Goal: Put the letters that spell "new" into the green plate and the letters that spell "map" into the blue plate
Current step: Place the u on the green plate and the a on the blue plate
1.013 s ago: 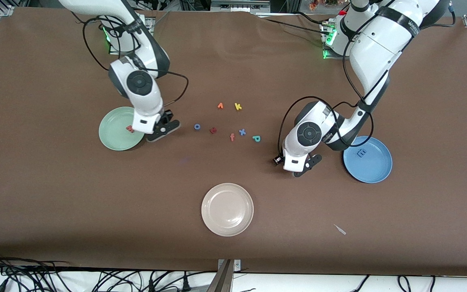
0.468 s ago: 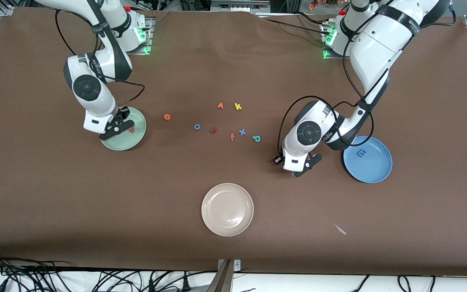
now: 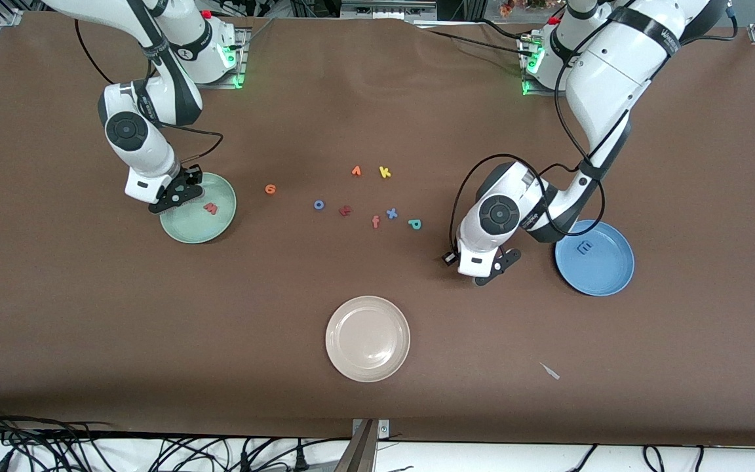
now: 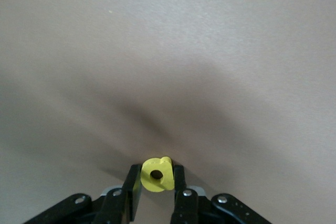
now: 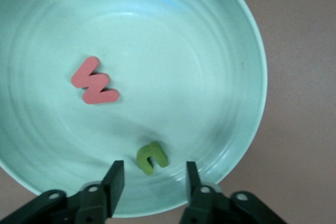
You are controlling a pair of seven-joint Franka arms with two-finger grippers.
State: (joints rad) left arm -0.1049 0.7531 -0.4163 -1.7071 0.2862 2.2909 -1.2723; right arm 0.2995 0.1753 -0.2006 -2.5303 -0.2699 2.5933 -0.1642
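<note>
My right gripper (image 3: 171, 196) hangs open over the rim of the green plate (image 3: 187, 226) nearest its arm's base. In the right wrist view the green "n" (image 5: 151, 157) lies free in the plate (image 5: 210, 77) between the right gripper's (image 5: 152, 182) spread fingers, near the salmon "w" (image 5: 95, 88). The orange "e" (image 3: 270, 189) lies on the table beside that plate. My left gripper (image 3: 487, 270) is low at the table between the teal "p" (image 3: 415, 224) and the blue plate (image 3: 603, 275), shut on the yellow "a" (image 4: 157, 174). The blue "m" (image 3: 585, 248) lies in the blue plate.
Mid-table lie a small orange letter (image 3: 356, 171), yellow "k" (image 3: 385, 172), blue "o" (image 3: 318, 204), dark red zigzag (image 3: 345, 210), salmon "f" (image 3: 375, 221) and blue "x" (image 3: 391, 213). A cream plate (image 3: 367, 367) sits nearer the camera, a pale scrap (image 3: 550, 371) beside it.
The right gripper moved from beside the green plate, uncovering the orange "e", to over the plate and opened, leaving the green "n" in it. The left gripper closed on the yellow "a".
</note>
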